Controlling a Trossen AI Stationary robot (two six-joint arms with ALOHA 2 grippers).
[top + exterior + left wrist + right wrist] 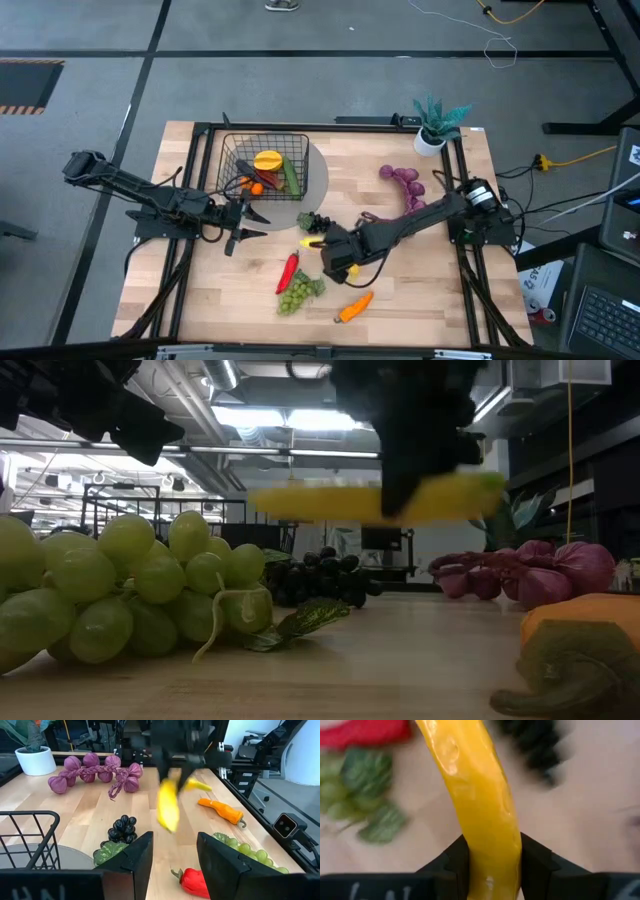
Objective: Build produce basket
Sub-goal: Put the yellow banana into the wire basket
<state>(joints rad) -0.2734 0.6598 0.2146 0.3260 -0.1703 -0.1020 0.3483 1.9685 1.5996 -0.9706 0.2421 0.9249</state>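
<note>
**Inspector A:** What was noted of the step in hand?

**Inspector B:** The banana (480,805) was found clamped between the fingers of the right gripper (490,862) and, in the low view, held clear of the table (420,290). The step was judged to be the carry to the basket (262,165). A level, unhurried transfer was advised, with the fruit raised above the wire rim before any lowering, and release made only once it was over the mesh floor.

**Inspector A:** What hazards were recorded?

**Inspector B:** The grip was seen to lie near the middle of the banana, a good length projecting on both sides of the fingers. Swinging or slipping was therefore judged possible. The left gripper (243,226) was seen just beside the basket, fingers held apart and empty, so a wide berth was recommended.

**Inspector A:** How did the banana lie relative to the fingers?

**Inspector B:** It was pressed on both flanks by the right fingers, passing straight out between them. Below it were noted the dark grapes (123,828), the red chili (196,881) and the green grapes (120,595), none touched.

**Inspector A:** And the basket?

**Inspector B:** It stood well apart from the right gripper, with some produce already inside.
</note>
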